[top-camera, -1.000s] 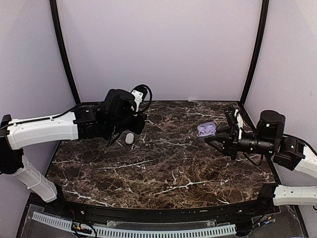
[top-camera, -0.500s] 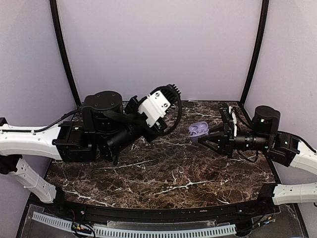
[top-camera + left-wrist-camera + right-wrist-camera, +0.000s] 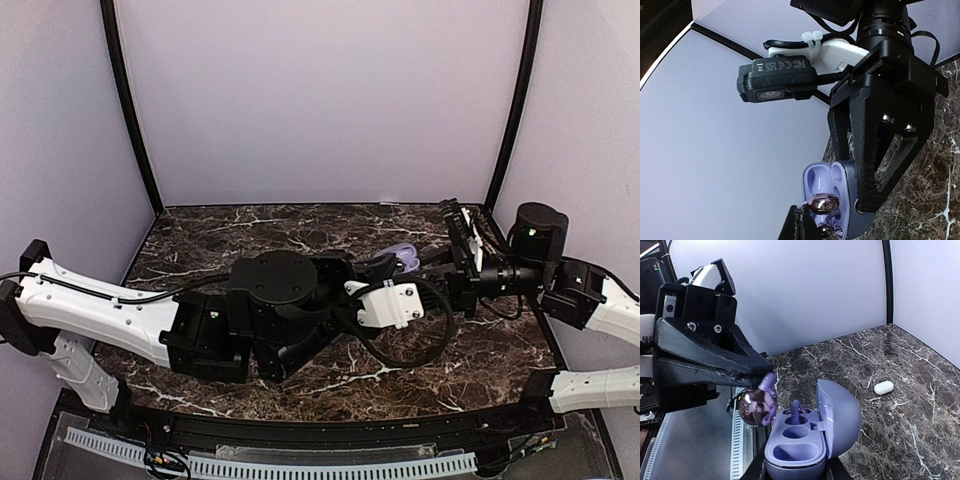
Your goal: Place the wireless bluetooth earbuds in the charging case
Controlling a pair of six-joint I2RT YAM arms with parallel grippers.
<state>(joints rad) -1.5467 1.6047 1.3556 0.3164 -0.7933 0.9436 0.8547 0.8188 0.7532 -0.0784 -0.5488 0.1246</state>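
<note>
One earbud [image 3: 756, 404] hangs close above the open charging case [image 3: 840, 415].
The left tool [image 3: 801, 220] pinches the earbud tight; the right tool [image 3: 796, 472] squeezes the charging case, up off the bench [image 3: 920, 405]. If the earbud comes down crooked, it may miss its hole and fall.

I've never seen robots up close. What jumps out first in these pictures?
Two arms meet in mid-air over the dark marble table: the right end effector holds up an open lavender charging case, and the left end effector pinches a shiny little earbud just beside it. A white pebble lies on the table beyond them.
</note>
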